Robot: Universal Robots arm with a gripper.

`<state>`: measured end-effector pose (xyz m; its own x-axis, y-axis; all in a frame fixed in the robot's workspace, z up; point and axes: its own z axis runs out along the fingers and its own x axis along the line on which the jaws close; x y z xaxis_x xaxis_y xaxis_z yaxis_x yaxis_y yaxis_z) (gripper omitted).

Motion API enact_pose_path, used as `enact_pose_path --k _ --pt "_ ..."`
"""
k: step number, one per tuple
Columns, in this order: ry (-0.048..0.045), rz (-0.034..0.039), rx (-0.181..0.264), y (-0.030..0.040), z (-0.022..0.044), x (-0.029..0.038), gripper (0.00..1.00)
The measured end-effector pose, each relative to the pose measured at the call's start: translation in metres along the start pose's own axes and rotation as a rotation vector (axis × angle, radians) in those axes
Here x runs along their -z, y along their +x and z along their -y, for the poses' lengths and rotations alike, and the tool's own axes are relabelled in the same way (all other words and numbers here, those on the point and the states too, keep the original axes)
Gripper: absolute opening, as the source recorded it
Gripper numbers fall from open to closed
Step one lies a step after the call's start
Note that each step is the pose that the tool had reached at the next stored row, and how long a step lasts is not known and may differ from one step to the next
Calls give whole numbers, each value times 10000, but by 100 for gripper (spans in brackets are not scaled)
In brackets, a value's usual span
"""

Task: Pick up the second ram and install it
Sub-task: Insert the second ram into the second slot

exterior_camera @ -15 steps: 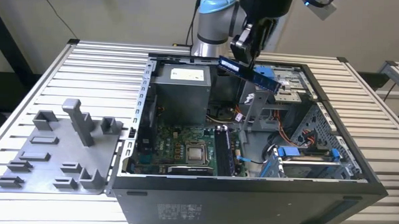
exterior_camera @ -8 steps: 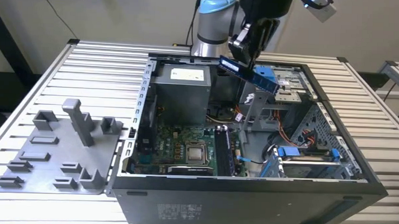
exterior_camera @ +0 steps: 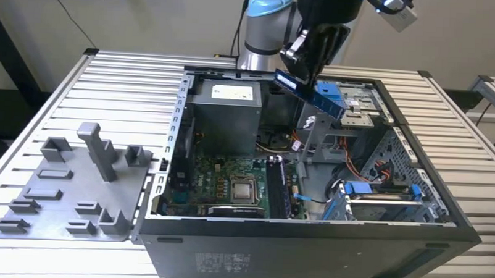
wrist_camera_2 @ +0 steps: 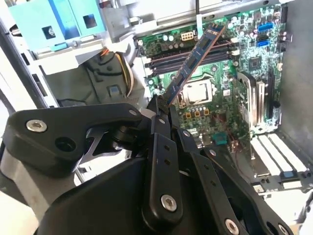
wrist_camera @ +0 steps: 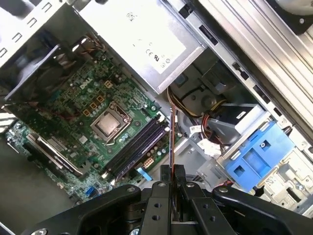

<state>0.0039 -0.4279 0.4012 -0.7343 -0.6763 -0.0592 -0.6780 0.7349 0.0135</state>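
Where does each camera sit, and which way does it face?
Exterior view: off the arm, raised, looking down into the open black computer case; shows the arm and black gripper holding the long thin dark memory stick.
First wrist view: on the wrist, looking along the gripper at the green motherboard.
Second wrist view: likewise, at another angle.
Both wrist views share gripper, stick, motherboard.

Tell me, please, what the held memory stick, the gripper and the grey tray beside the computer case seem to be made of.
The second ram: thin, flat, dark board, likely circuit-board laminate, matte. The gripper clamped on it: black, satin, with screw heads; metal or hard plastic, I cannot tell. The grey tray: probably plastic, matte, one even grey with blocky posts.
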Motion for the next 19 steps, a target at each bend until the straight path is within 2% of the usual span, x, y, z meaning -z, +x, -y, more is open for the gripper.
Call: enact_pose_path --k 19 --pt "191 39 -3160 3 1 -47 14"
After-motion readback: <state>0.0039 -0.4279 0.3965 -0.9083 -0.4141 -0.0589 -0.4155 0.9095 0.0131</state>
